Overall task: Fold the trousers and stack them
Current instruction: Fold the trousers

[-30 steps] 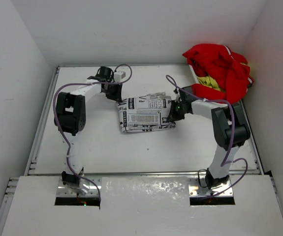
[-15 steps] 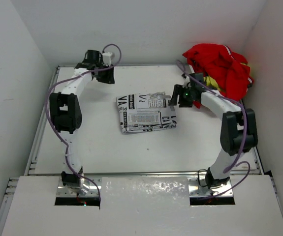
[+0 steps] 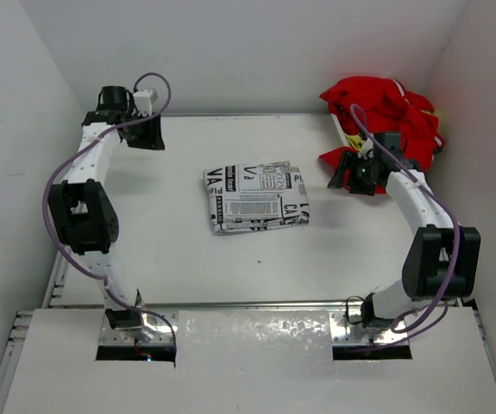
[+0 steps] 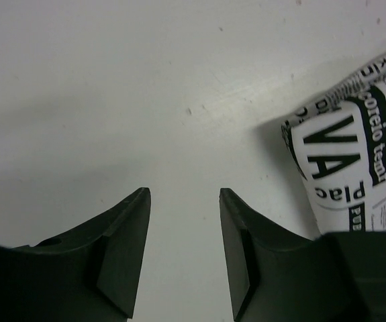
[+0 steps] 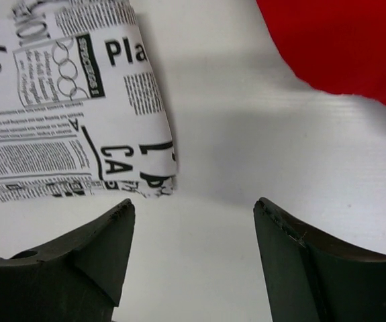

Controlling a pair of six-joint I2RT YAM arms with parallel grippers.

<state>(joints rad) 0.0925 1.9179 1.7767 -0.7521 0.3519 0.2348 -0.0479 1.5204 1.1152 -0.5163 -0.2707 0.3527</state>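
The trousers (image 3: pixel 254 197), white with black newspaper print, lie folded into a flat rectangle in the middle of the table. My left gripper (image 3: pixel 151 135) is at the far left corner, well clear of them, open with only bare table between its fingers (image 4: pixel 129 248); a corner of the trousers (image 4: pixel 354 154) shows at the right of the left wrist view. Near the red pile on the right hovers my right gripper (image 3: pixel 344 172), open and empty. In the right wrist view the trousers (image 5: pixel 72 114) lie ahead of its left fingertip (image 5: pixel 115 235).
A heap of red clothing with some yellow (image 3: pixel 386 121) fills the far right corner, close behind the right wrist; its red cloth (image 5: pixel 340 47) shows in the right wrist view. White walls enclose the table (image 3: pixel 230 259) on three sides.
Both grippers let go of the trousers and opened. The left arm swung out to the far left corner, the right arm pulled back toward the red pile. The folded trousers stayed put.
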